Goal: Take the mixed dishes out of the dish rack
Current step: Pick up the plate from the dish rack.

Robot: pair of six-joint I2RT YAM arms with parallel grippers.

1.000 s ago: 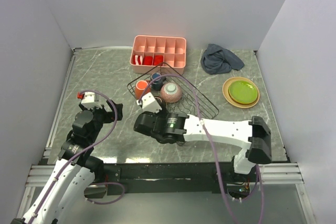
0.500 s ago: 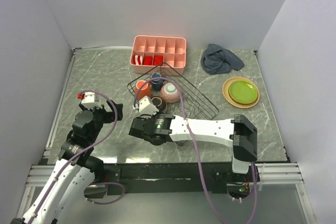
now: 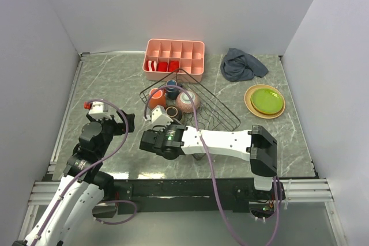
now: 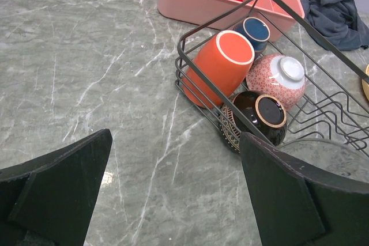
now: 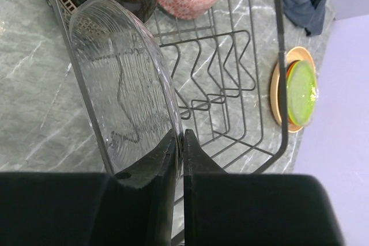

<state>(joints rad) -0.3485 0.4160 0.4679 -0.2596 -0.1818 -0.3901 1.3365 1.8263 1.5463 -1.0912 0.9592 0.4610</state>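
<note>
Right arm (image 3: 230, 141) stretched low to the left, right tool (image 5: 180, 136) pinching rim of clear plate (image 5: 124, 79) at rack (image 5: 230, 67), left tool (image 4: 176, 136) wide open, empty, above table (image 4: 86, 56).

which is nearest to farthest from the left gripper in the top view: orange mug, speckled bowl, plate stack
1. orange mug, at the left end of the dish rack, nearest the left gripper
2. pinkish speckled bowl, mid-rack
3. plate stack, on the table far right, outside the rack

Bright, even overhead light — soft shadows, faint glare on the marble table (image 4: 86, 56); wrist views sharp.
</note>
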